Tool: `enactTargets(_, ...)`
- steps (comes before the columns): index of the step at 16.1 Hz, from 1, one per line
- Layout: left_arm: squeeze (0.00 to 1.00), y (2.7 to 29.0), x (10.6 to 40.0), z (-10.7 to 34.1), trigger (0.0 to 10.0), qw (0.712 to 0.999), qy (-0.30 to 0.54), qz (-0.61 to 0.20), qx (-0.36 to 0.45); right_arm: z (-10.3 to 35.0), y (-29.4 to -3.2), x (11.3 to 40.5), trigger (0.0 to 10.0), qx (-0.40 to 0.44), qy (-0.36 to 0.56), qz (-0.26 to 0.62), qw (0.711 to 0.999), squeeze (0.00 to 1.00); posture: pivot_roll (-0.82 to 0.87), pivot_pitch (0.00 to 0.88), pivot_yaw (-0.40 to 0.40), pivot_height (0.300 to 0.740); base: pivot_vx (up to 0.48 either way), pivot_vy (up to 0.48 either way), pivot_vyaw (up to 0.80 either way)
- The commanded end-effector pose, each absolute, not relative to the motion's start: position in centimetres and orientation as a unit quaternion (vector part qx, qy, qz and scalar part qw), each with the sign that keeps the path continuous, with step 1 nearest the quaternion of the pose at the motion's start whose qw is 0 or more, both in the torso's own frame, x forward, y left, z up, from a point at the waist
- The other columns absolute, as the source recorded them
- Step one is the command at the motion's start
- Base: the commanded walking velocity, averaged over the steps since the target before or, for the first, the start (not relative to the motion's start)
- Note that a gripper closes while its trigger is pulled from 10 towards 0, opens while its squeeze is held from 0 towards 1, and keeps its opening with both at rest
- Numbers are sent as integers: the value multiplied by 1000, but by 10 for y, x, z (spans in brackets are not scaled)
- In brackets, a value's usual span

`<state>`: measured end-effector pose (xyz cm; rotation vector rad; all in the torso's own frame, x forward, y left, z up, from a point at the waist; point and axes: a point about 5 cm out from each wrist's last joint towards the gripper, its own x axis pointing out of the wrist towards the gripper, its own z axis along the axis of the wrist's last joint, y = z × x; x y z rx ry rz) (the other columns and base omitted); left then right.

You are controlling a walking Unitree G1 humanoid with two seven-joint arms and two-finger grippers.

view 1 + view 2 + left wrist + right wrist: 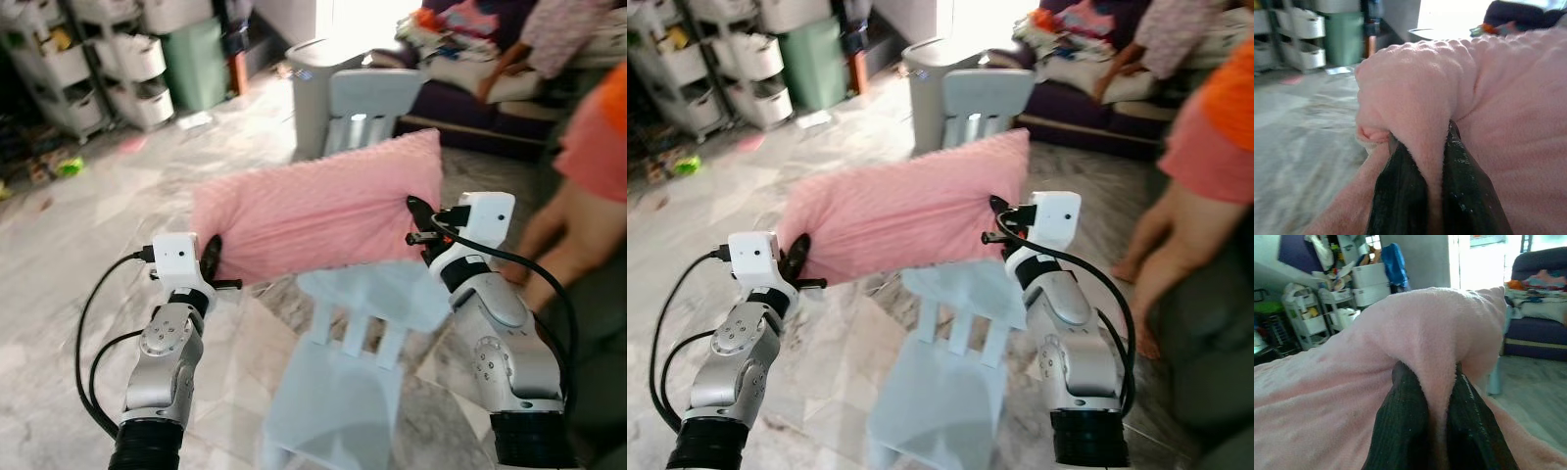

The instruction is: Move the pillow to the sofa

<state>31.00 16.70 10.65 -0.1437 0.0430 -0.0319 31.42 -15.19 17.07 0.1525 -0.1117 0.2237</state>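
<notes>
Both grippers pinch the pink pillow (318, 209) — my left gripper (213, 257) clamps one end, my right gripper (419, 221) the other, fabric squeezed between the fingers. It hangs crosswise before me, above a pale blue chair (348, 352). Ahead and rightward lies the dark sofa (470, 103) — cluttered, partly hidden by people, blurred.

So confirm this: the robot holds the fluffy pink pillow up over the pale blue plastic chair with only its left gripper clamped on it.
Not quite: both grip it. The left gripper and the right gripper each pinch an end of the fluffy pink pillow above the pale blue plastic chair, as both wrist views show.
</notes>
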Motion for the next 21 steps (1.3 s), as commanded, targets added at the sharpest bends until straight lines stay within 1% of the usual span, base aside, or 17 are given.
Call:
enactTargets(1,0,173,309,108,10000,997,21,3,-74,180,-156,314,10000,66,-70,107,990,0,-132,0,-9,740,0,0,0)
enactTargets(13,0,170,299,100,10000,996,38,1,-78,175,-155,307,10000,66,-54,116,990,0,-141,0,-21,740,0,0,0)
enactTargets(21,0,170,298,100,10000,996,44,-1,-75,174,-155,303,10000,67,-49,112,990,0,-150,0,-14,740,-256,0,0)
